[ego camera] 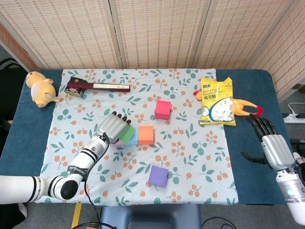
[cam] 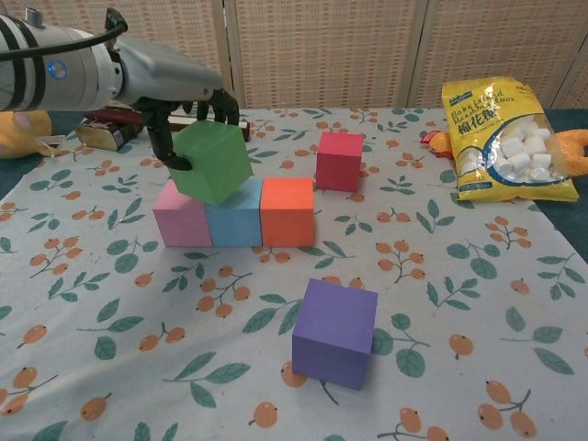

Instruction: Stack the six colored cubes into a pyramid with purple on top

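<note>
My left hand (cam: 179, 96) (ego camera: 113, 128) grips a green cube (cam: 212, 162) (ego camera: 127, 134), tilted, just above the seam between the pink cube (cam: 182, 219) and the blue cube (cam: 236, 220). An orange cube (cam: 288, 212) (ego camera: 146, 135) ends that row of three on the right. The red cube (cam: 340, 161) (ego camera: 163, 109) stands alone behind the row. A purple cube (cam: 335, 333) (ego camera: 158, 176) sits alone near the front. My right hand (ego camera: 272, 143) hovers with spread fingers over the blue table edge at far right, holding nothing.
A bag of marshmallows (ego camera: 217, 101) and a rubber chicken (ego camera: 248, 107) lie at back right. A dark red box (ego camera: 95, 87) lies at back left, a yellow plush toy (ego camera: 40, 88) to the left of it. The floral cloth (ego camera: 190, 157) covers the table's middle.
</note>
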Available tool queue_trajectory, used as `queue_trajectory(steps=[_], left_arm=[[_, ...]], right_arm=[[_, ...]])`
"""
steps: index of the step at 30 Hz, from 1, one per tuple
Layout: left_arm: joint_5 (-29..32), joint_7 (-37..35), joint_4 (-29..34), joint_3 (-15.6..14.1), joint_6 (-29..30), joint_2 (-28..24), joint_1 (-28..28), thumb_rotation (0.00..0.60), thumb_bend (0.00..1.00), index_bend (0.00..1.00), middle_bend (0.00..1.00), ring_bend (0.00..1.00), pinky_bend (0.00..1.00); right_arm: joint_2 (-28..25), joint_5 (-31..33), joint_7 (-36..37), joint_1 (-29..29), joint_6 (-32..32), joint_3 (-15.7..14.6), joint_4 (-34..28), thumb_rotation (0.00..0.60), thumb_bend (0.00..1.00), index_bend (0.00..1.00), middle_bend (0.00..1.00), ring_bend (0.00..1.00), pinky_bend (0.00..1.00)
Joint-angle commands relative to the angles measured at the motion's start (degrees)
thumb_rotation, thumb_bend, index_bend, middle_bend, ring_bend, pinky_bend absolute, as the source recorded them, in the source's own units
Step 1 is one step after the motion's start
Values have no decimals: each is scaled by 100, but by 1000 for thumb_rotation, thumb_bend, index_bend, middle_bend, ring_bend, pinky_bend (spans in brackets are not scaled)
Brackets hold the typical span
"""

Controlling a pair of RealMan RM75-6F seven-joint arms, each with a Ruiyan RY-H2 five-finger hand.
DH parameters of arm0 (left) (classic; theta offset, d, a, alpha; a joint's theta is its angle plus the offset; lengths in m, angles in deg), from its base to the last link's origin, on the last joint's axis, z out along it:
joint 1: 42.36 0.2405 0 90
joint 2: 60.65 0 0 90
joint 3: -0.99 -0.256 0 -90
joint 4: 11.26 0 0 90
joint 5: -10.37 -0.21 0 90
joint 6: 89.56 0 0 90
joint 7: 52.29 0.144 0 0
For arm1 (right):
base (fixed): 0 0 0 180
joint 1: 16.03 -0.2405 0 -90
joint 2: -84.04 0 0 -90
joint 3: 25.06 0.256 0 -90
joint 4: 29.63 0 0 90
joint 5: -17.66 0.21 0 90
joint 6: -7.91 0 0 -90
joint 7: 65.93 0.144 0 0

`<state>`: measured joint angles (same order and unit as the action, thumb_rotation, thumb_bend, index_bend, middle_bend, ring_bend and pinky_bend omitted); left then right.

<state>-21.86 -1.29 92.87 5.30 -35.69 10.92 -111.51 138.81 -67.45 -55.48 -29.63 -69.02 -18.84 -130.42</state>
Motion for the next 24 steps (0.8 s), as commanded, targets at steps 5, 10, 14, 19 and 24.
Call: queue_trajectory(steps=[5, 10, 14, 19, 24], left_arm=[[208, 131, -123, -109, 146, 240, -95, 600, 321, 342, 394, 470, 276], [359, 206, -161, -153, 245, 350, -150, 600, 309, 231, 285, 371, 285], [445, 175, -155, -157, 253, 382, -164, 600, 299, 136, 207, 299, 294], [517, 182, -125, -183, 266, 395, -192, 600, 294, 62, 117, 203, 311], [642, 156, -25, -214, 155, 314, -236, 600, 306, 0, 2, 34, 277]], right_arm=[[17, 2, 22, -7, 18, -1, 25, 600, 0, 0, 2, 0, 4], [39, -10, 49, -10, 14, 1, 45, 600, 0, 0, 2, 0, 4], [41, -4, 71, -1, 10, -2, 64, 600, 0, 0, 2, 0, 4], [28, -18, 106, 14, -23, 1, 70, 600, 0, 0, 2, 0, 4], [29, -24, 134, 24, -35, -1, 89, 600, 0, 0, 2, 0, 4]])
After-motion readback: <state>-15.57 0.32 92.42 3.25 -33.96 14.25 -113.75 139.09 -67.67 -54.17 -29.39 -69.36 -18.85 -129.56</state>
